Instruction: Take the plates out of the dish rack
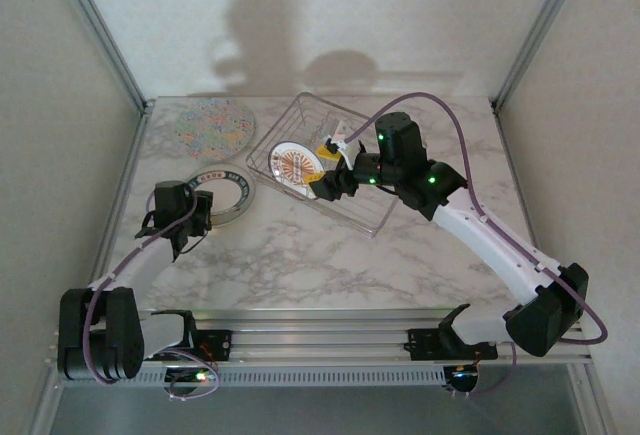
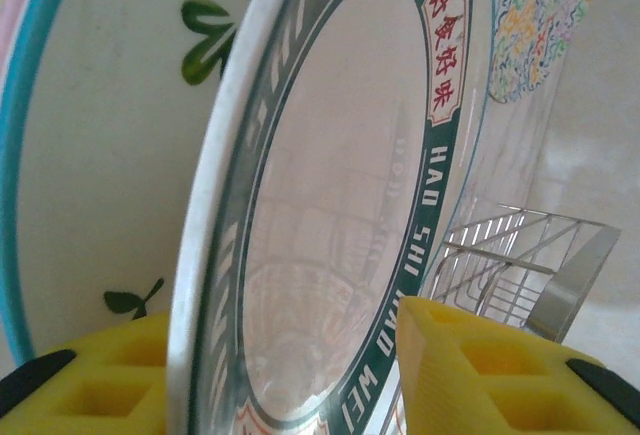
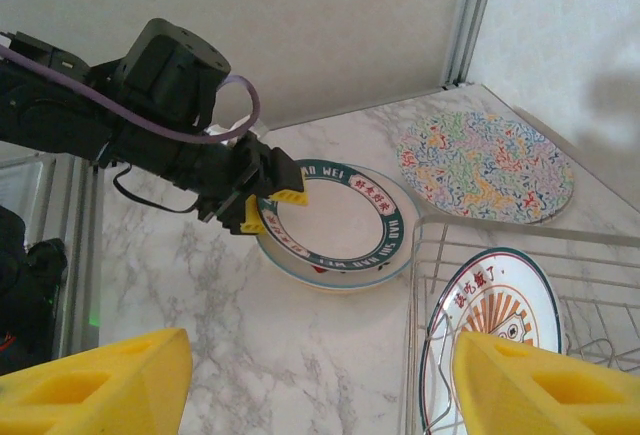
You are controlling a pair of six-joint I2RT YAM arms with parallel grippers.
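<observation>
With the left end effector [image 3: 271, 208] released yet straddling the rim of the green-rimmed plate [image 2: 330, 205] out on the bench [image 3: 250, 325], a crooked retreat could drag it askew, while the right end effector [image 3: 322, 357], spread empty near the sunburst plate [image 3: 490, 310] in the rack [image 2: 520, 255], could snag wires.

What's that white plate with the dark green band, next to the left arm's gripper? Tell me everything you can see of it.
The green-banded plate is round, glossy and ceramic-looking. It is white in the middle, and a dark green band near the rim carries white letters, HAO SHI HAO WEI, and red Chinese characters on pale panels. It rests face up on a blue-rimmed plate on the marble table, beside the wire rack. Its rim sits between the parted yellow pads of the left gripper.
</observation>
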